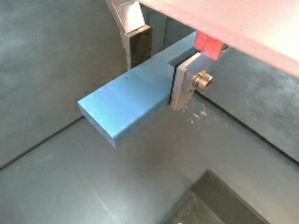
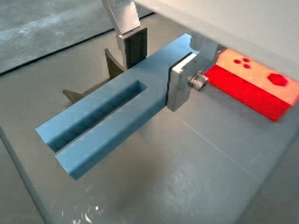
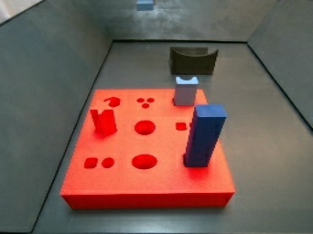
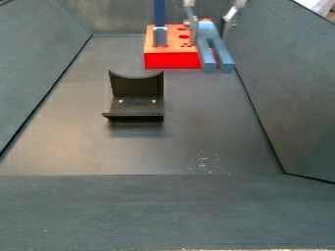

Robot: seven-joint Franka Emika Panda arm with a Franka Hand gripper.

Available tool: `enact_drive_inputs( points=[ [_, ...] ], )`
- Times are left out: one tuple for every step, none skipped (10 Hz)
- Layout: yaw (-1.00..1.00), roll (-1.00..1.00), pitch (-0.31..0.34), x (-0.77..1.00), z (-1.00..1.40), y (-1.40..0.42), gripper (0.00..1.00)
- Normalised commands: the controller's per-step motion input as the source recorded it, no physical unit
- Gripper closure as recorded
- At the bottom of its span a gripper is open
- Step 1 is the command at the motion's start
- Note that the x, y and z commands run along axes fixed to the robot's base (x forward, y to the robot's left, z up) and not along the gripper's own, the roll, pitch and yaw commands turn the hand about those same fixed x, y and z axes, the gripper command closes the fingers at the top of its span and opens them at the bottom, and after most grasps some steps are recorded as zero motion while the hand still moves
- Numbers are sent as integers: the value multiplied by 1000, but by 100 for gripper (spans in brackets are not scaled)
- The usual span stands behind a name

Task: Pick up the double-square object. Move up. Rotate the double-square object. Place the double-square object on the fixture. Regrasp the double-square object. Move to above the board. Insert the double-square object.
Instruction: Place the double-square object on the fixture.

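The double-square object is a pale blue bar with a long slot in its top face. It hangs level in the air, clear of the grey floor. My gripper is shut on it near its middle, one silver finger on each long side, as both wrist views show. In a side view the bar floats beside the red board, with the gripper above it. The dark fixture stands on the floor nearer the camera, well apart from the bar. Only a blue speck of the bar shows in a side view.
On the board stand a tall dark blue block, a short pale grey peg and a red piece. The fixture sits behind the board. Sloped grey walls enclose the floor on all sides.
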Motion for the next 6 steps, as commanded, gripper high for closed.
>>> enact_drive_inputs(
  points=[
    [68,1,154,1000,-71,-127,100],
    [42,-10,148,1000,-61,-115,100],
    [33,-17,148,1000,-54,-106,100],
    [28,-23,151,1000,-50,-95,100],
    [27,-27,151,1000,-44,-86,100],
    [23,-33,156,1000,-37,-74,100]
  ],
)
